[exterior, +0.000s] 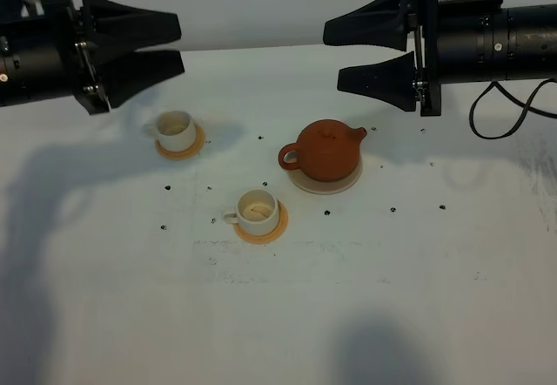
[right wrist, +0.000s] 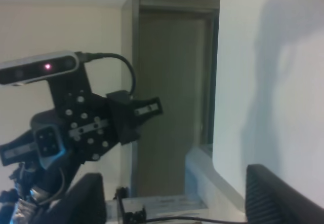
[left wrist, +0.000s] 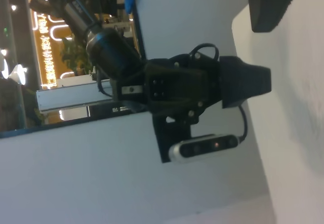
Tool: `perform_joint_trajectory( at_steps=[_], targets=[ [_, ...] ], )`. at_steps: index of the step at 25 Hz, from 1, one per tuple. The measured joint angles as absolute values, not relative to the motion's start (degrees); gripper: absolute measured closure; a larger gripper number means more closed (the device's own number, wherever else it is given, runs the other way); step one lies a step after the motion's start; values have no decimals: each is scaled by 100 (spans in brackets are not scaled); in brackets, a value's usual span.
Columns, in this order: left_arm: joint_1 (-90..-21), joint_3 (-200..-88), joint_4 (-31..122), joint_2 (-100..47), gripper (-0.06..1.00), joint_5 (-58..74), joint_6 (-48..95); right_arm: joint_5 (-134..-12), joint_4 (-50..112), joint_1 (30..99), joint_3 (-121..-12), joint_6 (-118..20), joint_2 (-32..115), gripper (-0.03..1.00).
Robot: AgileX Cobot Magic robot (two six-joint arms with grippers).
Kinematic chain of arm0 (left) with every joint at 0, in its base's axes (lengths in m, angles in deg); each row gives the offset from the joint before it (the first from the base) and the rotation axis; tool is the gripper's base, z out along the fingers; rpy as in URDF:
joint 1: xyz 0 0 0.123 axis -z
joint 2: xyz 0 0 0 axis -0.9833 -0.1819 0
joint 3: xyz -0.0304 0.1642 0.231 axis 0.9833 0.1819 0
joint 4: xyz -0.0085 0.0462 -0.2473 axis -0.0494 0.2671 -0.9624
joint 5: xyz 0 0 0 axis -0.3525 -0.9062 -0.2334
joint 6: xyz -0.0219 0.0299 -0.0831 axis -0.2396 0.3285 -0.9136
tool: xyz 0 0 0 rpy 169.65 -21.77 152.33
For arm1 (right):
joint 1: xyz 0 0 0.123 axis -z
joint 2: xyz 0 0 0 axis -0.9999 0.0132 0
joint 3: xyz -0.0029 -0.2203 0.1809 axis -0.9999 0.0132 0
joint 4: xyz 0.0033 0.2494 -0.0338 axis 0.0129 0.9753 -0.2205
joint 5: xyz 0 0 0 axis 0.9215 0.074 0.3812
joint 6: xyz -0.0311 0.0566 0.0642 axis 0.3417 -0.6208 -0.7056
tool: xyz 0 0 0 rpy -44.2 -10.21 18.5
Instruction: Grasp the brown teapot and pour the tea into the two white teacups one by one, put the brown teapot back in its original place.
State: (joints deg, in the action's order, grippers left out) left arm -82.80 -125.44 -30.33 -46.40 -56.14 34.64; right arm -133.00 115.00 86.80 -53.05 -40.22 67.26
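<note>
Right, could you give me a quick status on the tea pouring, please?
Right hand open, empty; left hand empty, part open. Brown teapot on its cream disc, ungrasped. Both white teacups on orange coasters. Nothing in the way.

High view overlooks table (exterior: pixel 392 315); wrist views face across.

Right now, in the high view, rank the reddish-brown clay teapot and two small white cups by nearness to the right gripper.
1. Reddish-brown clay teapot, centre-right, closest to the right gripper.
2-3. Front white cup and rear-left white cup: too close to call.
</note>
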Motion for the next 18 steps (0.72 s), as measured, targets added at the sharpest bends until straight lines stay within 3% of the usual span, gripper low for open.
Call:
perform_joint_trajectory(
  at_steps=[8,18],
  targets=[
    [-8280,-12584,-2743,-3631,43,-4515,4549,-13300,11634,8680,-5807,-3161,6543,40],
    [-8280,-12938,-742,-2319,48,-3127,4062,-13318,9977,8658,-6534,-3440,6226,40]
  ],
)
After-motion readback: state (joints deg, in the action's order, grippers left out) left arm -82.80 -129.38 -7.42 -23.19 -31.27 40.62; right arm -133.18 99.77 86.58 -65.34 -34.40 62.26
